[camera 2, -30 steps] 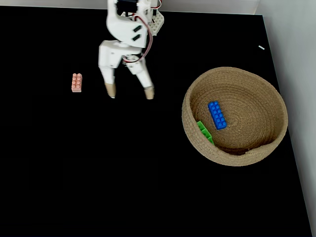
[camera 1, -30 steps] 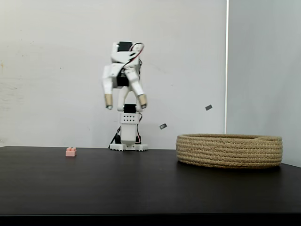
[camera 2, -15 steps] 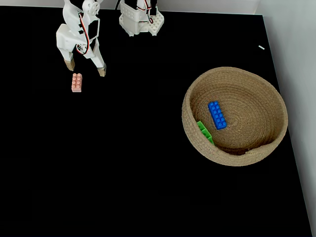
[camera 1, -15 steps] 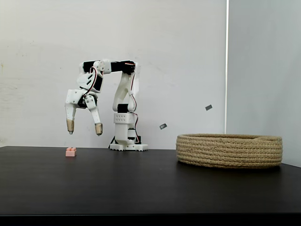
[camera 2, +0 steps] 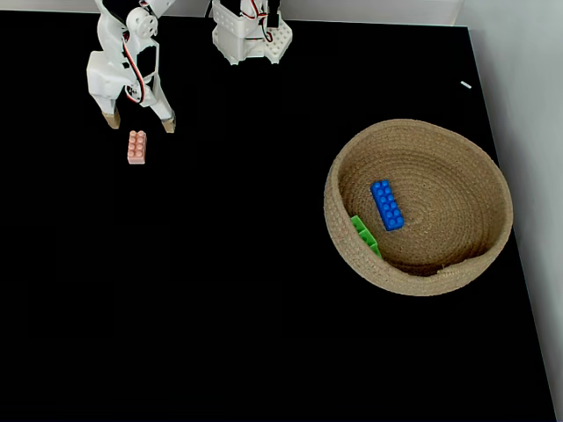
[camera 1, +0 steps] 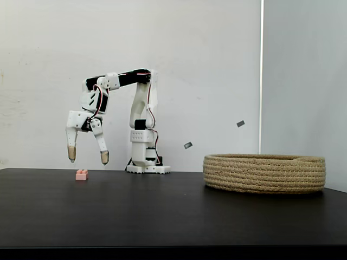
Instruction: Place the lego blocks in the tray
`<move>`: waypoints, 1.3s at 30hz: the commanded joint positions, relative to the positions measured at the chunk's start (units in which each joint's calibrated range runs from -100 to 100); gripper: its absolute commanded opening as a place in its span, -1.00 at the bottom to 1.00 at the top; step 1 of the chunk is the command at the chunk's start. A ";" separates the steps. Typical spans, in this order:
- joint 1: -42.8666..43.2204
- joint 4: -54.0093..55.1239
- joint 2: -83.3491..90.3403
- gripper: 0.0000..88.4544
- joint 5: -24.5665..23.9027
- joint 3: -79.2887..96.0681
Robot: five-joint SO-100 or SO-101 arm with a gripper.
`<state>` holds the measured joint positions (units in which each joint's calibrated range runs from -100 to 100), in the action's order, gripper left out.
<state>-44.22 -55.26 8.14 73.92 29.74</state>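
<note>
From the side, the basket (camera 1: 264, 173) hides whatever lies in it behind its rope wall. From above, the green brick (camera 2: 365, 235) is partly tucked under the inner wall at about 8 o'clock of the basket (camera 2: 422, 283), so only part of its length shows. The top of the arm is cut off by the upper edge of the top-down fixed view.

The pink brick (camera 2: 136, 147) lies flat on the black table (camera 2: 220, 290), studs up, at roughly 9 o'clock from the basket and well apart from it; its long axis runs 12 to 6 in the top-down fixed view. In the side fixed view the pink brick (camera 1: 82, 174) shows its short end. The blue brick (camera 2: 386, 205) lies flat near the basket's middle, long axis from about 11 to 5. The green brick points much the same way — close beside the blue one, at its 7 o'clock.

The gripper (camera 1: 87, 157) hangs above the table with its fingers spread wide and holding nothing, tips down, over the pink brick but not touching it. From above, the gripper (camera 2: 139, 123) sits just at 12 o'clock of the pink brick — one fingertip (camera 2: 113, 121) to the left, the other to the right.
</note>
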 commanded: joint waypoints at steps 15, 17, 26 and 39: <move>1.68 5.74 -6.85 -0.33 0.44 -3.88; 2.17 6.90 -7.37 -0.36 -0.05 -3.15; 3.49 11.90 -7.80 -0.65 -1.56 2.68; 4.07 17.73 -6.85 -1.00 -3.22 8.43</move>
<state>-40.55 -37.96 0.42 71.09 37.60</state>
